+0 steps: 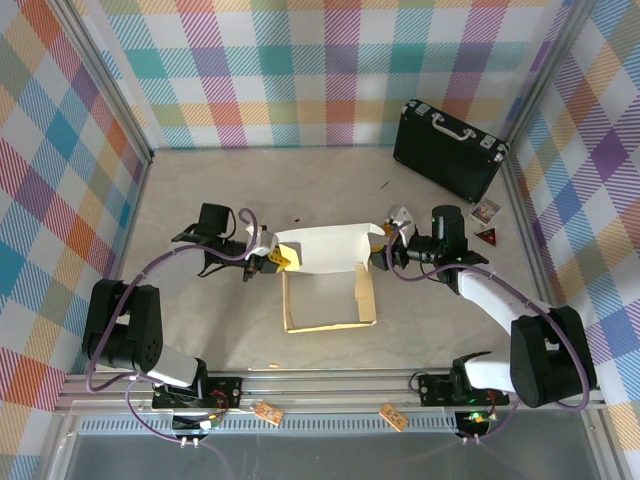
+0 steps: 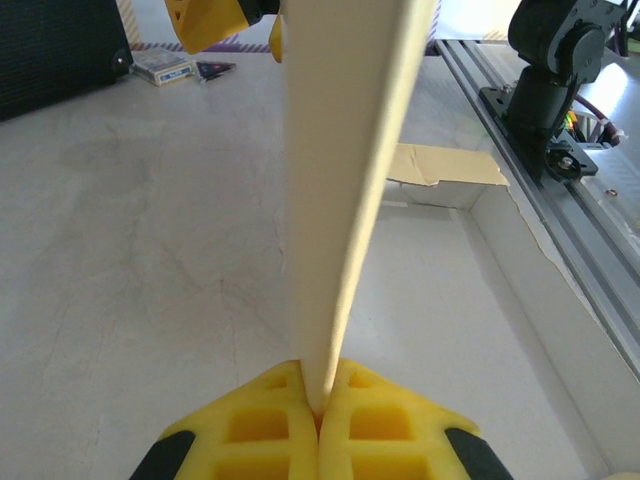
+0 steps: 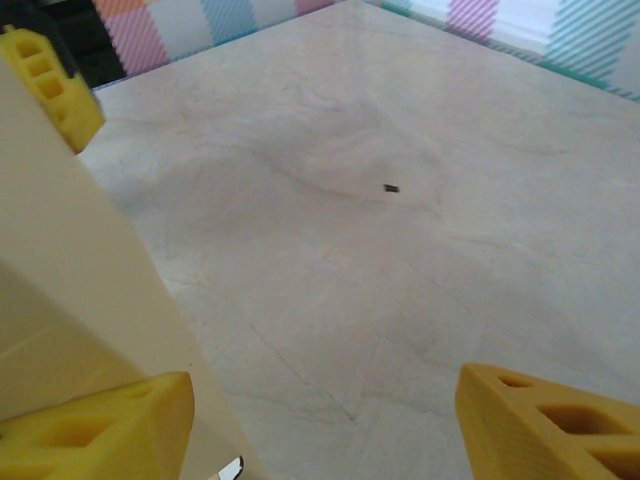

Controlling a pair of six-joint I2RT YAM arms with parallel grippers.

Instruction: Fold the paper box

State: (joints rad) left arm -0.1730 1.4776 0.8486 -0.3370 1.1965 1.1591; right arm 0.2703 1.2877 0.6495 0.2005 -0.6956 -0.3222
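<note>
The paper box (image 1: 328, 298) lies in the middle of the table as a shallow tray, white inside, with a tall white panel (image 1: 325, 248) standing up along its far side. My left gripper (image 1: 262, 254) is shut on the left end of that panel. In the left wrist view the panel (image 2: 345, 180) rises edge-on from between the closed yellow fingers of that gripper (image 2: 320, 395). My right gripper (image 1: 386, 252) is at the panel's right end, open. In the right wrist view the panel (image 3: 70, 270) runs along the left finger (image 3: 100, 430), and bare table fills the rest of the gap of the gripper (image 3: 325, 425).
A black briefcase (image 1: 450, 150) leans at the back right corner. A small card box (image 1: 486, 210) and a red triangle (image 1: 486, 236) lie by the right wall. Plaid walls enclose three sides. An aluminium rail (image 1: 330, 385) runs along the near edge.
</note>
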